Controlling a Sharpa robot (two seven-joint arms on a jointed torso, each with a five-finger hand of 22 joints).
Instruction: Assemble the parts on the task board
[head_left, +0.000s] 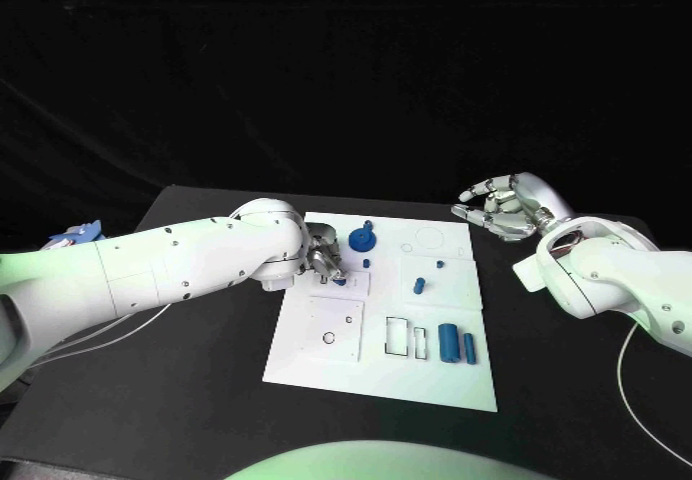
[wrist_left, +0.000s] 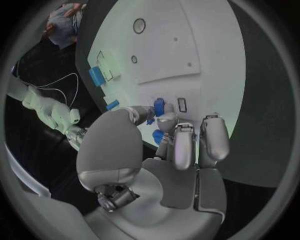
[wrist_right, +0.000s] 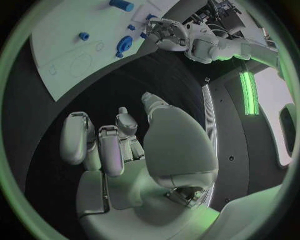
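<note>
The white task board (head_left: 378, 350) lies in the middle of the black table. My left hand (head_left: 325, 262) hovers low over its far left part, and thumb and fingers (wrist_left: 181, 140) pinch a small blue part (wrist_left: 159, 106) beside a rectangular slot (wrist_left: 182, 104). A round blue part (head_left: 362, 238) stands just beyond that hand. Two small blue parts (head_left: 420, 284) (head_left: 438, 265) sit mid-board, and two blue cylinders (head_left: 449, 342) lie near the right edge. My right hand (head_left: 502, 208) hangs off the board's far right corner with loosely bent, spread fingers (wrist_right: 109, 145), holding nothing.
Rectangular outlines (head_left: 405, 337) and round holes (head_left: 330, 337) mark the near half of the board. Black table (head_left: 173, 400) surrounds the board on all sides. A cable (head_left: 635, 390) trails along my right arm.
</note>
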